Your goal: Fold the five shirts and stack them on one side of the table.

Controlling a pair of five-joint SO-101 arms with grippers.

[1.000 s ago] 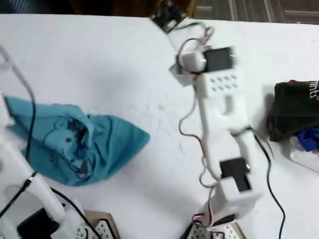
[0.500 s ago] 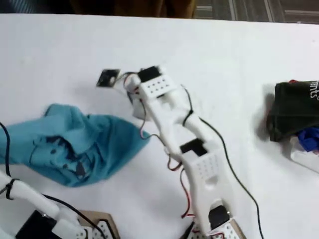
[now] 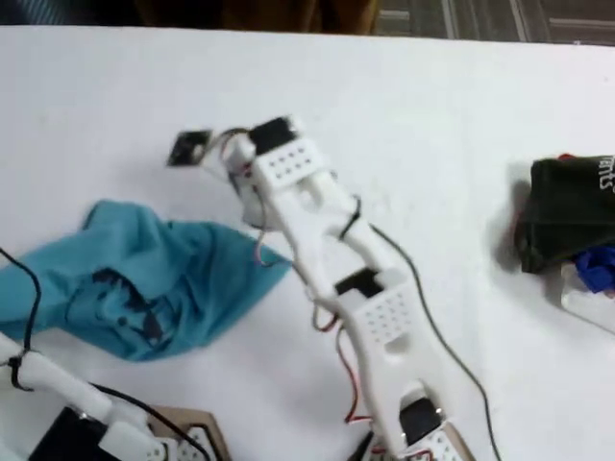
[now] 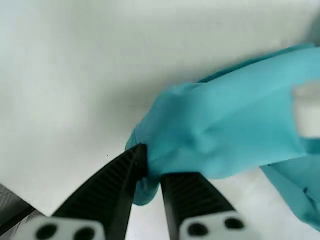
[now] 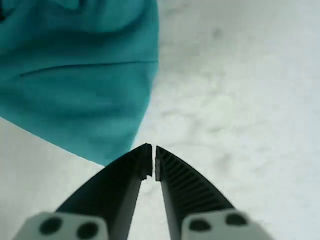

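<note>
A crumpled teal shirt (image 3: 144, 283) with a dark print lies at the table's left; its left end runs to the edge of the high view. My left gripper (image 4: 150, 167) is shut on a bunched fold of this teal shirt (image 4: 225, 135). The right arm (image 3: 307, 197) stretches from the near edge toward the shirt's right tip. My right gripper (image 5: 153, 156) is shut with nothing in it, its tips just above the table right beside the teal shirt's edge (image 5: 90, 100). A folded dark green shirt (image 3: 567, 216) sits at the far right.
Blue and white cloth (image 3: 594, 274) lies beside the dark green shirt at the right edge. The left arm (image 3: 48, 379) and its cable cross the near left corner. Bare white table (image 3: 432, 115) spreads across the far side and the middle.
The right arm has swung from the table's middle right over to the left, down beside the teal shirt. The shirt's left end has been drawn farther left by the left gripper.
</note>
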